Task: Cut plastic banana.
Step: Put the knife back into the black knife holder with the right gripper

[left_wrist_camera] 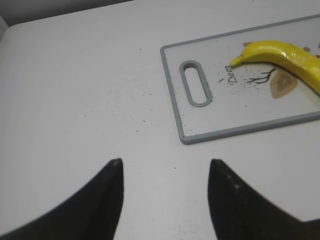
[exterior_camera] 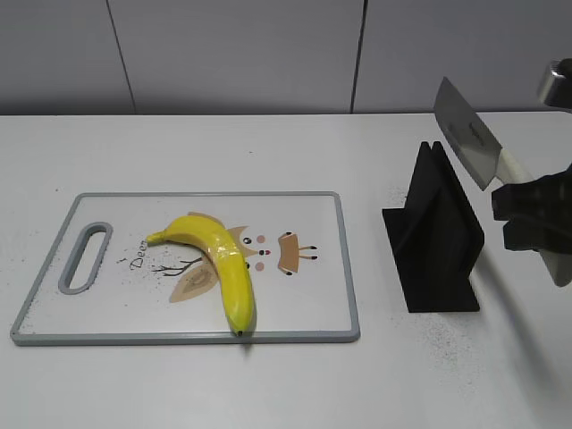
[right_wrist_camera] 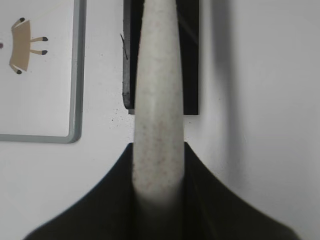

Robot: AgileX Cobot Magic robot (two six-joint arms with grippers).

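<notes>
A yellow plastic banana [exterior_camera: 219, 264] lies whole on a white cutting board [exterior_camera: 313, 304] with a grey rim; its stem end also shows in the left wrist view [left_wrist_camera: 280, 52]. My right gripper [exterior_camera: 527, 214] is shut on the pale speckled handle [right_wrist_camera: 159, 100] of a cleaver-style knife, whose steel blade [exterior_camera: 465, 134] is raised above the black knife stand [exterior_camera: 438, 237]. My left gripper [left_wrist_camera: 165, 167] is open and empty over bare table, left of the board [left_wrist_camera: 210, 132]. It is out of the exterior view.
The black stand sits right of the board, below the knife; it also shows in the right wrist view [right_wrist_camera: 190, 55]. The board's corner [right_wrist_camera: 75, 100] lies left of it. Dark specks dot the white table. A grey wall runs behind.
</notes>
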